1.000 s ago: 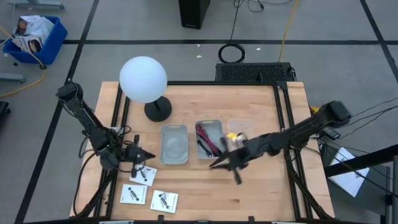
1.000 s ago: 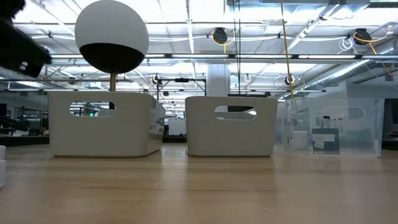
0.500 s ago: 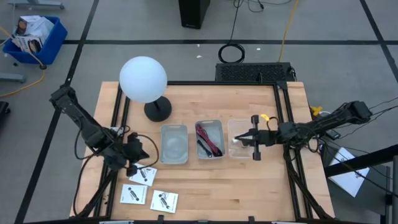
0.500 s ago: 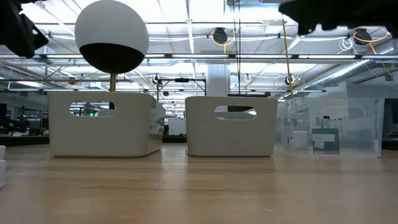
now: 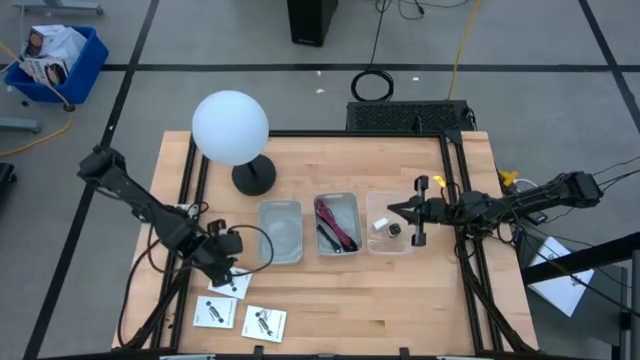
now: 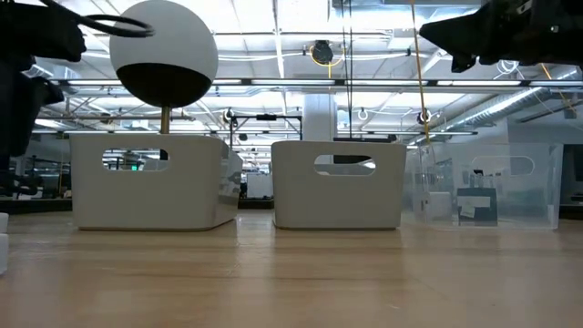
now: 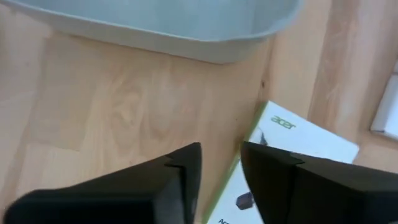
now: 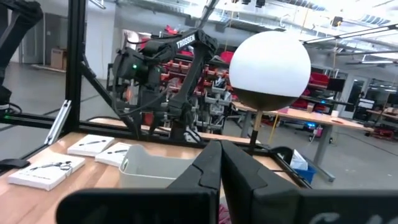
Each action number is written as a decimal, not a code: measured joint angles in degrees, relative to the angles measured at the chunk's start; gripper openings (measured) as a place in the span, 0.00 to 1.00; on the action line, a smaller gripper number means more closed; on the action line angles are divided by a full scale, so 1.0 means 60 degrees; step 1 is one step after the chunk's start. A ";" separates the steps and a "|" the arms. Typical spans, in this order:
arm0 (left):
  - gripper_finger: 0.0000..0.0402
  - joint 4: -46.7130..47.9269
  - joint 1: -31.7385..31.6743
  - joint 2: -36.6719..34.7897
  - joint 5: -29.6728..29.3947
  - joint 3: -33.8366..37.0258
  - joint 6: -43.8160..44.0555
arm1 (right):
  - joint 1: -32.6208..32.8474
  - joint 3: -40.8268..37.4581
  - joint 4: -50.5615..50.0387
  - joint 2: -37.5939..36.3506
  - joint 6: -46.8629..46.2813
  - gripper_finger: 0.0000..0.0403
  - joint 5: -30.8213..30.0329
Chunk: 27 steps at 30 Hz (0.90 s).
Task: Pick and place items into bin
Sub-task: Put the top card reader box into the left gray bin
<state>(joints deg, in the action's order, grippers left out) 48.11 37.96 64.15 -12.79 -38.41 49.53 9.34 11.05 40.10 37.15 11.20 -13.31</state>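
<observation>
Left gripper hangs low, slightly parted; right gripper closed.

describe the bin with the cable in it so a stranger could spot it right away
Start at the big white globe lamp on the wooden table; in front of it runs a row of three small bins. The middle bin is the one: only it holds a black-and-red coiled cable bundle.

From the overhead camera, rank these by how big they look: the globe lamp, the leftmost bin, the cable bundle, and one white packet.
1. Globe lamp (sits higher, nearer the camera, so unsure)
2. Leftmost bin
3. White packet and cable bundle, about alike
</observation>
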 joint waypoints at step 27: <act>0.47 -0.0818 -0.0675 0.2017 0.1466 0.0011 -0.2443 | 0.0004 -0.0005 0.0143 0.0004 0.0015 0.01 0.0015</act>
<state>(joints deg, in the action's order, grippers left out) 43.20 33.91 76.25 -3.99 -38.35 34.87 9.37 11.02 40.96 37.17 11.29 -13.21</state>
